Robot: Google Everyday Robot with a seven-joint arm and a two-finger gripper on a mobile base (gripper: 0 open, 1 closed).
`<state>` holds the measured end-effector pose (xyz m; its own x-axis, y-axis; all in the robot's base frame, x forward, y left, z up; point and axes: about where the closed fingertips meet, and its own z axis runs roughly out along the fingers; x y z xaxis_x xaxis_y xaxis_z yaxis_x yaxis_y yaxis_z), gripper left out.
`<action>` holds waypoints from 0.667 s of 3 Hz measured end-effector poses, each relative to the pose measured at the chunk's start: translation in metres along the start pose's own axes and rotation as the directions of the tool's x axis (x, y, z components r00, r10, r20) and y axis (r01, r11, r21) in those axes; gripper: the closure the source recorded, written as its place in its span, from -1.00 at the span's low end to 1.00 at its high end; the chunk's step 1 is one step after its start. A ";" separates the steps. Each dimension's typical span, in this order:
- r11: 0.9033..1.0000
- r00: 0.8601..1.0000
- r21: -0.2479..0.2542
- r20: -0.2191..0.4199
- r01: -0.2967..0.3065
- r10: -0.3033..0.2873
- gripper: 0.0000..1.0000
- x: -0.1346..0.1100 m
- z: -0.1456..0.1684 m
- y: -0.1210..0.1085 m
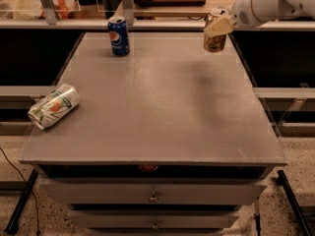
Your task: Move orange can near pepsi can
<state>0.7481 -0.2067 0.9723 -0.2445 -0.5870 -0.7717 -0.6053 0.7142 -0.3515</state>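
Note:
The orange can (pixel 214 39), golden-orange with a silver top, hangs above the table's far right corner, lifted off the surface. My gripper (pixel 219 26) is shut on the orange can, with a cream fingertip across its upper side; the white arm reaches in from the upper right. The pepsi can (pixel 118 36), dark blue with the round logo, stands upright at the far left of the grey table (pixel 157 107), well to the left of the held can.
A white-and-green can with an orange fruit picture (pixel 53 106) lies on its side at the table's left edge. Drawers (pixel 153 195) sit under the table front. Shelving and a rail run behind the table.

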 end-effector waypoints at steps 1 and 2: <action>1.000 1.000 -0.002 0.004 0.012 -0.012 1.00 -0.004 -0.003 -0.001; 0.999 1.000 -0.050 0.020 -0.001 0.002 1.00 -0.003 0.008 0.011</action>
<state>0.7480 -0.1945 0.9667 -0.2307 -0.5782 -0.7826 -0.6421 0.6948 -0.3240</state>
